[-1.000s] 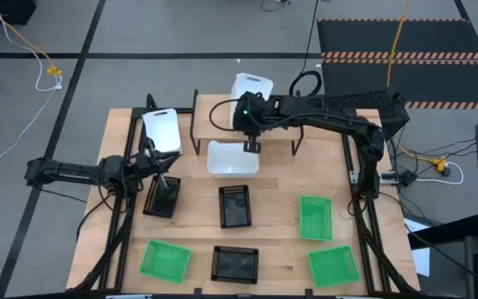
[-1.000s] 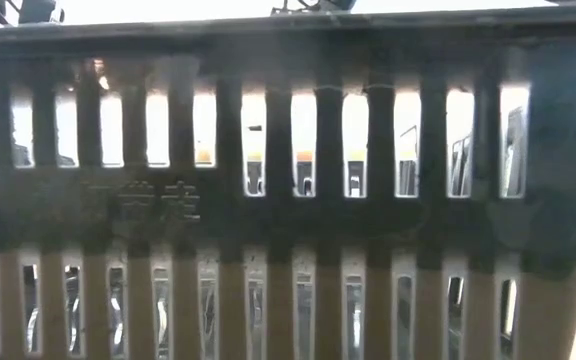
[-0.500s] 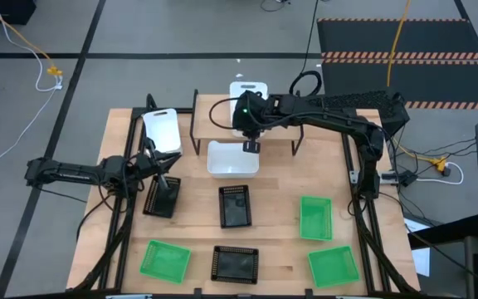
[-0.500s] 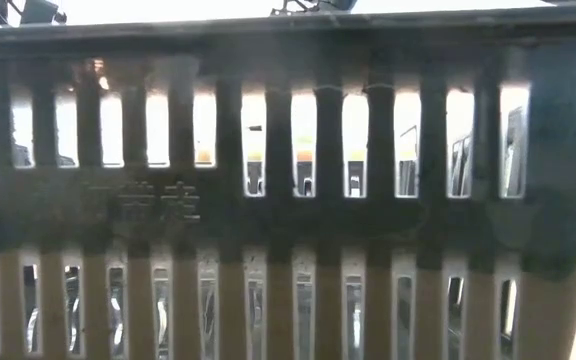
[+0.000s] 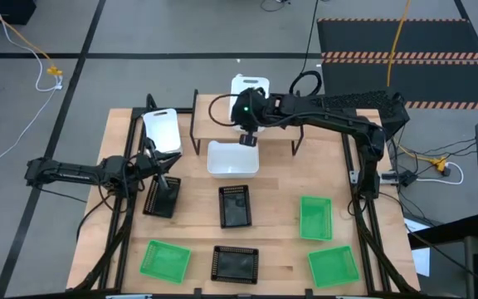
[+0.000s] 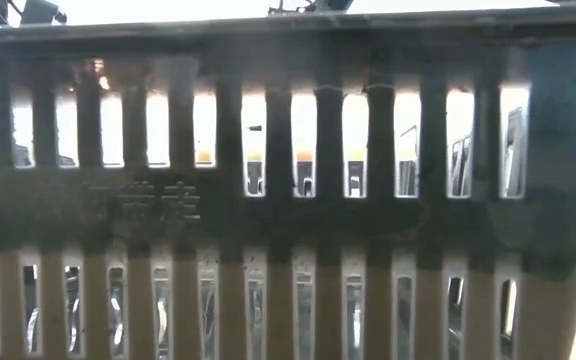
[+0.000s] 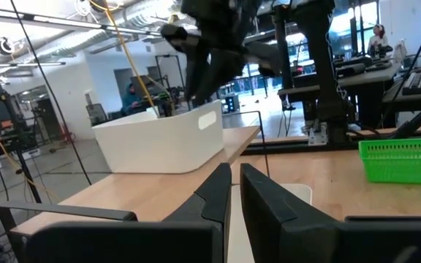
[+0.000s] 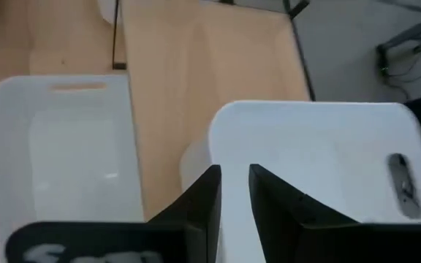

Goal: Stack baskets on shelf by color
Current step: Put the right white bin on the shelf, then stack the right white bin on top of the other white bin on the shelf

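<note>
Right tool (image 5: 248, 138) hangs over the shelf (image 5: 282, 112), its fingers a narrow gap apart, near a white basket (image 5: 250, 86) sitting on the shelf. A 2nd white basket (image 5: 232, 158) lies on the worktop (image 5: 280, 241) just in front of the shelf. Left tool (image 5: 161, 182), nearly closed, empty, waits above a black basket (image 5: 161, 199) at the worktop's left.

Grey floor (image 5: 181, 33) with black tape lines, a hazard-striped black mat (image 5: 405, 50).
</note>
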You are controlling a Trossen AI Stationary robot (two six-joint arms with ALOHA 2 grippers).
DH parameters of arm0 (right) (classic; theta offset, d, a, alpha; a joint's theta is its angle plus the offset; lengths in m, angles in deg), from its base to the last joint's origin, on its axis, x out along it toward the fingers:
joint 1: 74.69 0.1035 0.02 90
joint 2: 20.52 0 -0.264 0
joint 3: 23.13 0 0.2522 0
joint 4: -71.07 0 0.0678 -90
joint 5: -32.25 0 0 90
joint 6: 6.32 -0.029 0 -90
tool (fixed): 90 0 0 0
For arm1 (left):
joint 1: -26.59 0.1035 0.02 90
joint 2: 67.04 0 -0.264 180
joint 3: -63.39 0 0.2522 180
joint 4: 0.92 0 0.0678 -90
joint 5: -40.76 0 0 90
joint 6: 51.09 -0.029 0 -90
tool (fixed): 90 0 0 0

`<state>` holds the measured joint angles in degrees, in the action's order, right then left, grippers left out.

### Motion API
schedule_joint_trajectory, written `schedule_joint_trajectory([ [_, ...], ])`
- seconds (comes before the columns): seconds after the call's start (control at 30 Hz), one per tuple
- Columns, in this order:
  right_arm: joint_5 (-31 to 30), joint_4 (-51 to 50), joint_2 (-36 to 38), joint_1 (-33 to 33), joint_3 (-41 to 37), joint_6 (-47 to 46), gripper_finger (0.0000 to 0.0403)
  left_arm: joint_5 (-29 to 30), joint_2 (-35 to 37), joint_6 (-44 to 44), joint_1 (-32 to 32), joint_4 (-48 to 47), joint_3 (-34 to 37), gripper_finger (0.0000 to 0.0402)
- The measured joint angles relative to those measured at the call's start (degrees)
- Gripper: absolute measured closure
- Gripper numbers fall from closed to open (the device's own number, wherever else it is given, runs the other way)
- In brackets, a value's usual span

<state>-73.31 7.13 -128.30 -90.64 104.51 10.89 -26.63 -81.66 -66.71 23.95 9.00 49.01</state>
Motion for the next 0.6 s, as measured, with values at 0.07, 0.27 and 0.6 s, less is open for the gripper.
schedule_joint_trajectory([
  [0.07, 0.7, 0.7, 1.8, 0.4, 0.0, 0.0, 0.0335, 0.0, 0.0, 0.1, 0.0, 0.0, 0.0, 0.0366],
  [0.27, 12.8, -2.1, 8.7, 2.5, 0.1, 1.3, 0.0334, 0.0, 0.0, 1.0, 0.0, -0.9, 0.0, 0.0366],
  [0.6, 27.2, 2.6, 17.6, 9.4, -24.1, 17.4, 0.0334, 0.0, 0.0, 3.9, 0.0, -1.2, 0.0, 0.0366],
])
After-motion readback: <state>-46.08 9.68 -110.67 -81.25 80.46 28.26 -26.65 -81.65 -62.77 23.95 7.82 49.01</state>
